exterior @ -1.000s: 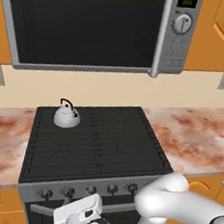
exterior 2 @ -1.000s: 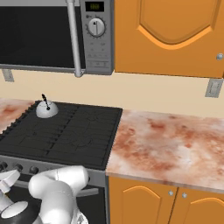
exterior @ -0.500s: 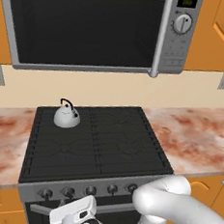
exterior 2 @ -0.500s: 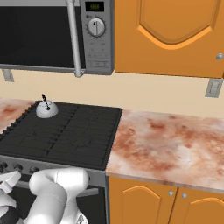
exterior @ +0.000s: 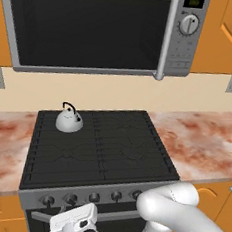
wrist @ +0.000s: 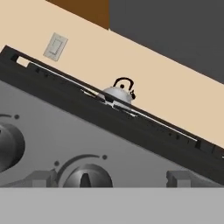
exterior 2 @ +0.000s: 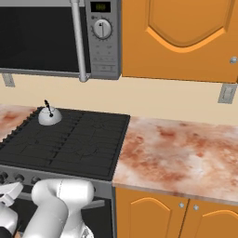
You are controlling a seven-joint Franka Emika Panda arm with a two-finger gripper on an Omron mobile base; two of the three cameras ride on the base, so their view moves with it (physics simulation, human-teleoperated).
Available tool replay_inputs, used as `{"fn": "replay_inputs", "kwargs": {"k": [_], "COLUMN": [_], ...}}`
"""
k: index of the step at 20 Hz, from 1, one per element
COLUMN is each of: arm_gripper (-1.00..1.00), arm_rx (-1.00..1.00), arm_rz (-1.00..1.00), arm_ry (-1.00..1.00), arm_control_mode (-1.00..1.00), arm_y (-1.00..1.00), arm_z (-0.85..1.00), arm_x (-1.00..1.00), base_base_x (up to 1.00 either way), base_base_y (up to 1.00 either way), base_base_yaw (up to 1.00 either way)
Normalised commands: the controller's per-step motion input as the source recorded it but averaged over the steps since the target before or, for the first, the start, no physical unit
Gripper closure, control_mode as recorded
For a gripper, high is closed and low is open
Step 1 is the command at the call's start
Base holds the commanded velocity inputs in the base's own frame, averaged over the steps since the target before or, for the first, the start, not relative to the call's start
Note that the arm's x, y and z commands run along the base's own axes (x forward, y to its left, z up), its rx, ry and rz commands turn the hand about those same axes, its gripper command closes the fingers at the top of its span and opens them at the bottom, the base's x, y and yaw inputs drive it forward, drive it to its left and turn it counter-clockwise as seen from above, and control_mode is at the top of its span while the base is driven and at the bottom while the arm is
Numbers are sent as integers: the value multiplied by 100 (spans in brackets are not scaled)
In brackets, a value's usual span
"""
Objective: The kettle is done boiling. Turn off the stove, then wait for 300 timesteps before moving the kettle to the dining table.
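The small silver kettle point(exterior: 69, 120) point(exterior 2: 49, 115) with its black arched handle stands on the back left burner of the black stove point(exterior: 100, 149) point(exterior 2: 69, 144). A row of round knobs point(exterior: 94, 197) runs along the stove's grey front. My hand point(exterior: 75, 223) point(exterior 2: 8, 193) hangs low, just in front of that knob row. In the hand view my gripper point(wrist: 113, 180) is open, with one round knob point(wrist: 85, 177) close between its fingertips point(wrist: 40, 179) and slightly left of centre. A second knob point(wrist: 6, 148) sits at the left edge, and the kettle point(wrist: 117, 93) shows beyond the cooktop's edge.
A grey microwave point(exterior: 91, 30) point(exterior 2: 46, 37) hangs above the stove. Marbled counters point(exterior: 203, 141) point(exterior 2: 186, 148) flank it, with orange cabinets point(exterior 2: 186, 37) above and below on the right. A wall outlet point(wrist: 55, 47) is on the cream backsplash.
The arm's elbow and hand have edged slightly left in front of the stove. The kettle has not moved.
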Motion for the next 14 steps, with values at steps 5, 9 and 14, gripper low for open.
{"fn": "replay_inputs", "kwargs": {"k": [5,9,14], "arm_gripper": [-100,-100,-100], "arm_rx": [0,0,0], "arm_rz": [0,0,0], "arm_ry": [0,0,0], "arm_control_mode": [-100,-100,-100], "arm_y": [0,0,2], "arm_z": [-4,-13,-16], "arm_x": [24,18,8], "base_base_x": [0,0,0], "base_base_y": [0,0,0], "base_base_yaw": [0,0,0]}}
